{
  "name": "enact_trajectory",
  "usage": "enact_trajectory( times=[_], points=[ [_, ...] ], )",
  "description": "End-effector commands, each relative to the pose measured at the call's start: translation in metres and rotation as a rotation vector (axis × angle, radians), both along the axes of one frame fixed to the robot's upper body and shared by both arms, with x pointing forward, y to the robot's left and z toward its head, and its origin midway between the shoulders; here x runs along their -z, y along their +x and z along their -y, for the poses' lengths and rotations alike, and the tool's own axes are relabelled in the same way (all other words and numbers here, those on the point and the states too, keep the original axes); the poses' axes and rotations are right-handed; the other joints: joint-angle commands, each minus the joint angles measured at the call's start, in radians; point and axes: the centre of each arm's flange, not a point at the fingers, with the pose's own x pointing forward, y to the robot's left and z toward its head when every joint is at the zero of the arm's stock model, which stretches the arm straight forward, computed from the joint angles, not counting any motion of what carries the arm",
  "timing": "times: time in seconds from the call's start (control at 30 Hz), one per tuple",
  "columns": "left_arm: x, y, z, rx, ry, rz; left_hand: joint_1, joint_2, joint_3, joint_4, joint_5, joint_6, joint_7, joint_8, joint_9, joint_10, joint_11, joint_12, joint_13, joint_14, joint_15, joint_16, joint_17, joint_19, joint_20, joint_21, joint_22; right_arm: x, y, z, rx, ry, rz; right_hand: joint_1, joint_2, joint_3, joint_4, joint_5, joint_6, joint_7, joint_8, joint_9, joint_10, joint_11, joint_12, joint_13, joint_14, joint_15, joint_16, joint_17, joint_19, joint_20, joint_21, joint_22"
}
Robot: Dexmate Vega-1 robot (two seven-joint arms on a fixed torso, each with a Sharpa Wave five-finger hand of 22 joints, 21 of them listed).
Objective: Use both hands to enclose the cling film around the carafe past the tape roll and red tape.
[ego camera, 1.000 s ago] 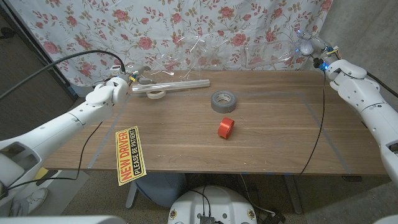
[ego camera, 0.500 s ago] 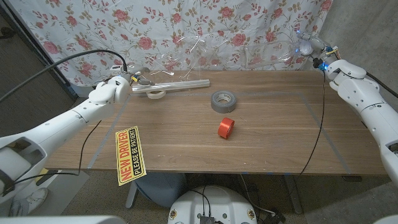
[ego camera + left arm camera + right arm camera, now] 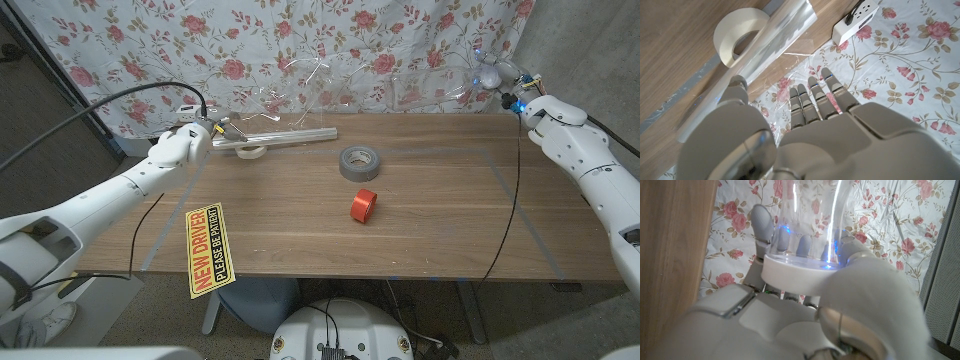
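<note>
The carafe (image 3: pixel 810 225) is gripped by the right hand (image 3: pixel 545 108) above the far right corner of the desk (image 3: pixel 440 230), its white base wrapped by the fingers (image 3: pixel 762 222). The cling film roll (image 3: pixel 275 137) lies along the far edge, near the left corner, touching a white tape ring (image 3: pixel 251 151). The left hand (image 3: pixel 180 146) is held at the roll's left end; whether the roll is gripped cannot be told. The grey tape roll (image 3: pixel 360 161) and red tape (image 3: pixel 364 205) sit mid-desk.

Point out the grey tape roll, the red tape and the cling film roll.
grey tape roll (image 3: pixel 360 161): head view, top face of ring.
red tape (image 3: pixel 364 205): head view, its side face.
cling film roll (image 3: pixel 285 136): head view, middle of the tube.
</note>
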Motion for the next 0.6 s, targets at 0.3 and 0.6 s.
enact_trajectory(
  times=[0.3, 0.6],
  points=[
    [0.008, 0.018, 0.003, 0.0, 0.054, -0.017, 0.014, 0.006, -0.015, 0.001, -0.004, 0.034, -0.003, 0.014, 0.006, 0.037, -0.008, 0.011, 0.01, 0.035, -0.017, 0.015, 0.006, 0.058, 0.022, 0.02, 0.003, -0.001, 0.004, -0.006, -0.006, -0.009, -0.01, 0.152, 0.16, 0.009, 0.001, -0.001, 0.025, 0.026, -0.002, 0.002, 0.092, -0.096, 0.008, 0.005, 0.311, -0.39, 0.244, 0.005, -0.053, -0.14, 0.003, 0.002],
    [0.008, 0.027, 0.01, 0.006, 0.062, -0.038, 0.01, 0.013, -0.023, 0.007, -0.004, 0.041, 0.002, 0.016, 0.007, 0.051, -0.011, 0.012, 0.015, 0.061, -0.026, 0.028, 0.013, 0.076, 0.003, 0.024, 0.004, 0.003, 0.003, -0.005, -0.004, -0.004, -0.013, 0.15, 0.16, 0.009, 0.001, -0.001, 0.026, 0.026, -0.002, 0.001, 0.094, -0.095, 0.009, -0.001, 0.31, -0.39, 0.245, 0.005, -0.054, -0.14, 0.002, 0.0]
  ],
)
